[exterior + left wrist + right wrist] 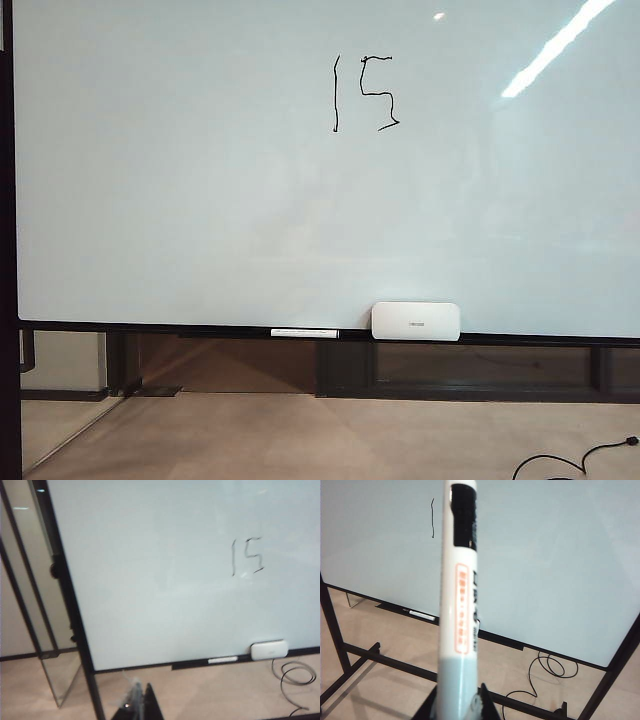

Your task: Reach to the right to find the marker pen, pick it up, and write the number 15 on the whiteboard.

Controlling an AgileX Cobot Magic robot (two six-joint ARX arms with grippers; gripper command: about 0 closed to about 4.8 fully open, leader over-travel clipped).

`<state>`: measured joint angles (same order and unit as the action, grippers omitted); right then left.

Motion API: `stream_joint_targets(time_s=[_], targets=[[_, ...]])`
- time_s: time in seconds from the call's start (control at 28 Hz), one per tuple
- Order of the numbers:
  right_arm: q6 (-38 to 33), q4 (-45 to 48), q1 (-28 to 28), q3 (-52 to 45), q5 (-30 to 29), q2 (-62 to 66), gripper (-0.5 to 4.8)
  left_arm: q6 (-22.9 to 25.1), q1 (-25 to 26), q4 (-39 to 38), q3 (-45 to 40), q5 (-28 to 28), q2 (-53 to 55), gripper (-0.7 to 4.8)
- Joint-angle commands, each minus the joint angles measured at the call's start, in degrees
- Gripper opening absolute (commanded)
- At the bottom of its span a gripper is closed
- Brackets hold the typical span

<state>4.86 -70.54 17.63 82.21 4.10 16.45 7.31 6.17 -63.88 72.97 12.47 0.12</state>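
Gripping the marker pen [457, 610], right pincer [462, 700] sits closed; left pincer [137, 705] blurred, perhaps shut.

White eraser block [415, 321] on the bottom rail, spare pen [304, 333] just beside; black cable [575, 462] on floor.

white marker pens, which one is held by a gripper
The white-barrelled marker pen, shut in the right gripper; the other slim white pen lies on the whiteboard's rail.
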Motion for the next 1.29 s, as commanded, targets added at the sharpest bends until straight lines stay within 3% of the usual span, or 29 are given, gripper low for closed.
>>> stream_joint_targets(time_s=[0.04,0.32,0.54,0.86,1.29], targets=[[-0.3,2.3,-3.7,-1.1,-4.0,0.0,-0.02,-3.0,1.7,3.4,-2.6,3.1,0.1,-0.05],[-0.5,10.2,-6.6,-11.1,-11.7,-0.2,-0.01,-5.2,3.5,8.7,-11.1,5.9,0.1,-0.05],[-3.5,20.8,-6.6,-22.6,-15.0,-1.0,-0.01,-6.1,3.5,14.5,-18.8,4.3,0.1,-0.05],[-8.0,38.0,-6.4,-37.1,-16.7,-3.1,-0.01,-9.7,3.5,22.2,-26.2,5.6,0.1,-0.05],[-12.1,44.9,-6.5,-47.1,-17.8,-3.6,-0.01,-11.0,3.5,27.4,-36.9,5.6,0.1,-0.05]])
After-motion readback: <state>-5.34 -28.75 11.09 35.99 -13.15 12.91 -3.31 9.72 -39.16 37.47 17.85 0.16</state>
